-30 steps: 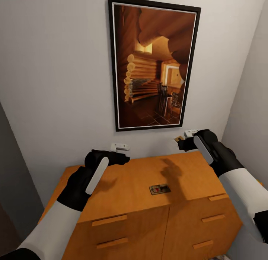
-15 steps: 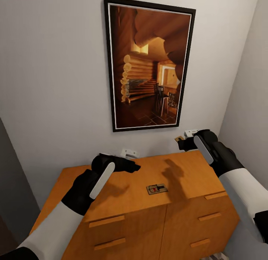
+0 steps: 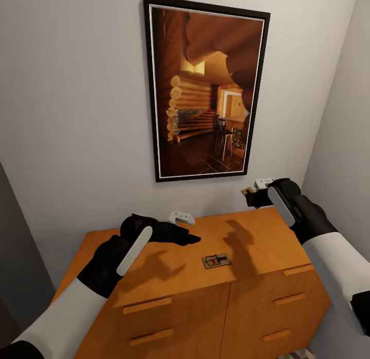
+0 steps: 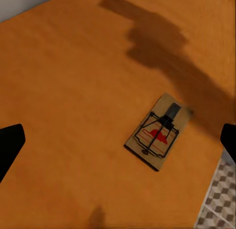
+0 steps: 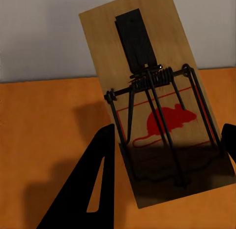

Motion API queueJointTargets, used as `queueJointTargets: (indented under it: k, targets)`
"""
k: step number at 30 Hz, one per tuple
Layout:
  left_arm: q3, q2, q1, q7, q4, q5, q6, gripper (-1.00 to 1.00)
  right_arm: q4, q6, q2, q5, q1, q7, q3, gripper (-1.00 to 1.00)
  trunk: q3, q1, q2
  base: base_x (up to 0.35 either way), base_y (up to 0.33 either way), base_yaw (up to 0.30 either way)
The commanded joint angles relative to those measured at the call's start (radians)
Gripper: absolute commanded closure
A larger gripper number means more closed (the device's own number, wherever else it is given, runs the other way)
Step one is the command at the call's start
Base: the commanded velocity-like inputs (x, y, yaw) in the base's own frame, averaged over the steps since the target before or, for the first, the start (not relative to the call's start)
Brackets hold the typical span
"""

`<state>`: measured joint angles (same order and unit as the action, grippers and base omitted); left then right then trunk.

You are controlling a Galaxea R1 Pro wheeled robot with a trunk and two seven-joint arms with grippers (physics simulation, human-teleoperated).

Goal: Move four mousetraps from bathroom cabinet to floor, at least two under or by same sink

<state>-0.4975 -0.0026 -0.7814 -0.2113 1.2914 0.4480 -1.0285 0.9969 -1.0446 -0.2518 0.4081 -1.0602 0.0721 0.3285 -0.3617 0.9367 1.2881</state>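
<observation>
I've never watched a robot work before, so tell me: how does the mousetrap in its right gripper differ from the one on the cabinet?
The held mousetrap is lifted, clamped in the right gripper; the lying mousetrap rests flat on the cabinet, untouched. The left gripper hovers open near it. Both show a red mouse print and wire spring.

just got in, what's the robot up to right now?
It's at the orange-brown cabinet, collecting mousetraps. The right gripper is raised near the wall, shut on a mousetrap. The left gripper hangs open above the cabinet top, pointed toward a second mousetrap lying flat there, not yet touching it. A framed picture hangs on the wall behind. None of the traps seen here is on the floor.
</observation>
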Motion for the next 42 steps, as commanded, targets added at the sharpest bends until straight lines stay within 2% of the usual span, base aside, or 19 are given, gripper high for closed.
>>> queueJointTargets:
  k: [1, 6, 19, 22, 26, 27, 31, 35, 42]
  targets:
    - [0.001, 0.003, -0.001, -0.020, 0.003, -0.016, -0.003, -1.00, 0.001, -0.003, -0.001, 0.009, -0.001, 0.008, 0.003, 1.00, -0.001, 0.000, 0.001, 0.000, 0.000, 0.000]
    - [0.000, 0.010, -0.001, -0.055, 0.013, -0.055, -0.002, -1.00, 0.001, -0.003, -0.001, 0.009, -0.001, 0.007, 0.003, 1.00, -0.001, 0.000, 0.001, 0.000, 0.000, 0.000]
    - [0.000, 0.011, -0.001, -0.080, 0.013, -0.079, 0.003, -1.00, 0.003, -0.003, 0.000, 0.009, -0.001, 0.011, 0.004, 1.00, 0.003, 0.000, 0.001, 0.000, 0.000, -0.118]
    - [0.000, 0.006, -0.001, -0.080, 0.010, -0.107, 0.004, -1.00, 0.003, -0.003, 0.000, 0.009, -0.001, 0.012, 0.005, 1.00, 0.003, 0.000, 0.001, 0.000, 0.000, -0.063]
    - [0.000, -0.013, -0.001, -0.080, 0.005, -0.180, 0.003, -1.00, 0.003, -0.003, 0.000, 0.009, -0.001, 0.012, 0.005, 1.00, 0.004, 0.000, 0.001, 0.000, 0.000, -0.023]
    - [0.000, -0.026, -0.001, -0.080, 0.002, -0.210, 0.002, -1.00, 0.004, -0.003, 0.000, 0.009, -0.001, 0.012, 0.006, 1.00, 0.004, 0.000, 0.001, 0.000, 0.000, -0.009]
    - [0.000, -0.061, -0.001, -0.080, -0.023, -0.265, 0.001, -1.00, 0.004, -0.003, 0.000, 0.009, 0.000, 0.012, 0.006, 1.00, 0.004, 0.000, 0.001, 0.000, 0.000, -0.005]
    - [0.000, -0.084, -0.001, -0.080, -0.061, -0.291, 0.002, -1.00, 0.005, -0.003, 0.000, 0.010, -0.001, 0.012, 0.006, 1.00, 0.004, 0.000, 0.001, 0.000, 0.000, -0.002]
    - [0.000, -0.096, -0.019, -0.080, -0.117, -0.306, 0.004, -1.00, 0.005, -0.003, 0.000, 0.010, -0.001, 0.011, 0.006, 1.00, 0.004, 0.000, 0.001, 0.000, 0.000, 0.000]
